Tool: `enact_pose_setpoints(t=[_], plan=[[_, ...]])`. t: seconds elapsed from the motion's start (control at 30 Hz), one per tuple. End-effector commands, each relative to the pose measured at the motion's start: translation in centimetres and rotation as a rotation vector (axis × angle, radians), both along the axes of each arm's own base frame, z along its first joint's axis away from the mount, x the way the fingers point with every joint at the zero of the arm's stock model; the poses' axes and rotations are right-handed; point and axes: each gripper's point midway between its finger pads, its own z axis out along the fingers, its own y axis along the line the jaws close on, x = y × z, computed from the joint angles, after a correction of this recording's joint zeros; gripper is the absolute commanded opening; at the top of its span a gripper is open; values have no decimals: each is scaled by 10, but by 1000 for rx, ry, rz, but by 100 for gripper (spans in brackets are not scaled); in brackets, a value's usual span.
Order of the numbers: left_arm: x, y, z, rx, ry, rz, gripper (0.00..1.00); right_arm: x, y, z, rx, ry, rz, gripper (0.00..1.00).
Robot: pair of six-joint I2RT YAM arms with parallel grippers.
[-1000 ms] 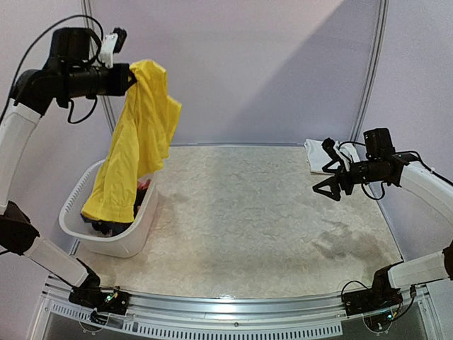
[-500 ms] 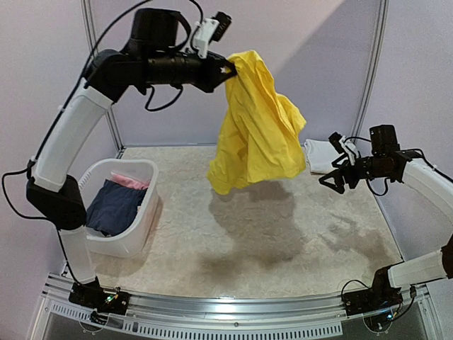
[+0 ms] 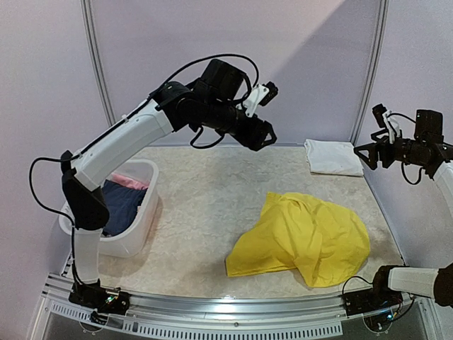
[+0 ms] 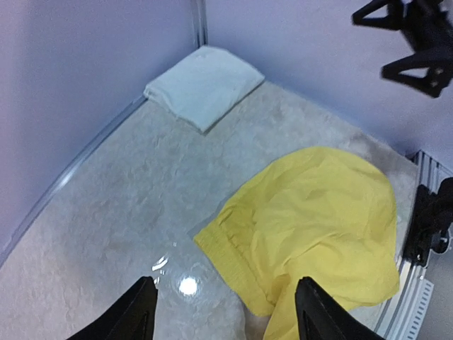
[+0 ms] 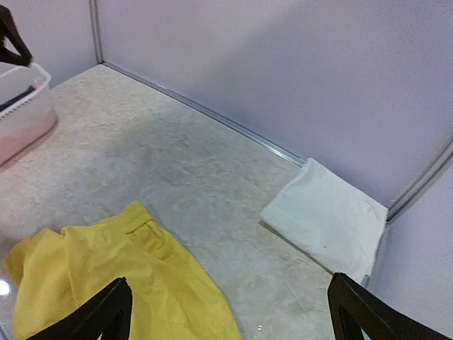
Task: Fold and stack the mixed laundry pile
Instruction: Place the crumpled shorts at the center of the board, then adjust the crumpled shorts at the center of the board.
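Four garments are in view: one pair of yellow shorts [image 3: 304, 237], one white T-shirt [image 3: 333, 156], one navy piece [image 3: 120, 205] and one pink piece [image 3: 131, 182].

The yellow shorts are laid loose and crumpled on the worktop [image 3: 205, 205], toward its near right. They are well apart from the other three garments. One banded waist edge is shown in both wrist views.

The white T-shirt is folded into one flat rectangle. It is placed in the far right corner of the worktop, close against the rear wall.

The navy piece and the pink piece are contained in one white basket [image 3: 145, 227] at the left edge of the worktop. The pink piece is positioned at the far end of the basket, and the navy piece is bunched just in front of it.

Two grippers are fitted, one per arm. The left gripper [image 3: 267, 138] is held high above the rear middle of the worktop. Its fingers [image 4: 138, 312] are partly open, and nothing is gripped between them. The right gripper [image 3: 364, 152] is held in the air at the right edge, near the white T-shirt. Its fingers [image 5: 106, 312] are spread wide, with nothing gripped.
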Motion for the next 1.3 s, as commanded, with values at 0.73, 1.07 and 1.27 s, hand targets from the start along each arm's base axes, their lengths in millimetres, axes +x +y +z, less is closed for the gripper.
enact_pose_setpoints(t=[0.73, 1.07, 1.27], plan=[[20, 27, -262, -232, 779, 476, 66, 31, 117, -203, -221, 741, 306, 88], [1, -15, -288, -260, 883, 377, 67, -161, 141, -237, -696, 629, 922, 82], [-20, -17, -296, -214, 927, 329, 67, -147, 139, -222, -733, 530, 866, 85]])
